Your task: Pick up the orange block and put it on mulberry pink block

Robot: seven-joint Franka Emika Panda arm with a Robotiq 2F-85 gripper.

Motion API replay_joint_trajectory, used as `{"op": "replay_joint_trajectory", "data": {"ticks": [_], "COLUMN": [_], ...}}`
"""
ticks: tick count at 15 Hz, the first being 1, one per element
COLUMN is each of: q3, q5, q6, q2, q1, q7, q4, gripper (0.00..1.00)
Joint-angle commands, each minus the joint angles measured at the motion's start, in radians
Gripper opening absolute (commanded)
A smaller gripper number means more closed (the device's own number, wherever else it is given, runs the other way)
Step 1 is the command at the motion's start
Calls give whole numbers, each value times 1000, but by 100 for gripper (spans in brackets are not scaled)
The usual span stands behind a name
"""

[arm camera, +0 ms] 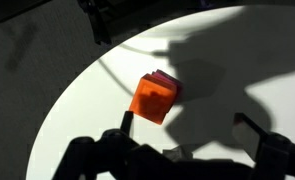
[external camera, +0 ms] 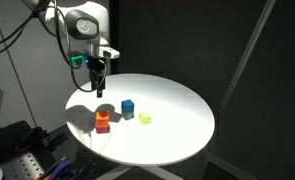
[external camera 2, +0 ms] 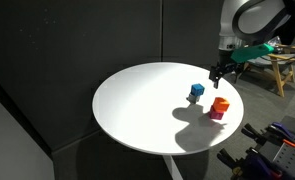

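The orange block (external camera: 103,117) sits on top of the mulberry pink block (external camera: 103,127) near the round white table's edge; both show in both exterior views, the orange block (external camera 2: 220,102) above the pink one (external camera 2: 218,114). In the wrist view the orange block (arm camera: 152,98) hides most of the pink block, whose edge (arm camera: 169,79) peeks out behind it. My gripper (external camera: 99,86) hangs above the stack, open and empty, also seen in an exterior view (external camera 2: 220,73) and in the wrist view (arm camera: 187,128), with fingers spread apart.
A blue block (external camera: 128,107) on top of a grey block and a small yellow-green block (external camera: 145,118) stand near the stack on the white round table (external camera: 177,115). The blue block also shows in an exterior view (external camera 2: 196,92). Dark curtains surround the table; equipment sits beside it.
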Motion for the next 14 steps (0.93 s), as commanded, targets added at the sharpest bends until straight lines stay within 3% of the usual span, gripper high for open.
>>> {"op": "replay_joint_trajectory", "data": {"ticks": [1,14], "q3": [28,51], "q5": [22,95], "q6": [-87,-327], "q2": [-122,-445], "q1": [-8,-9], "q7": [-142,-225], "q4": [-34,-74], "gripper": [100,100]}}
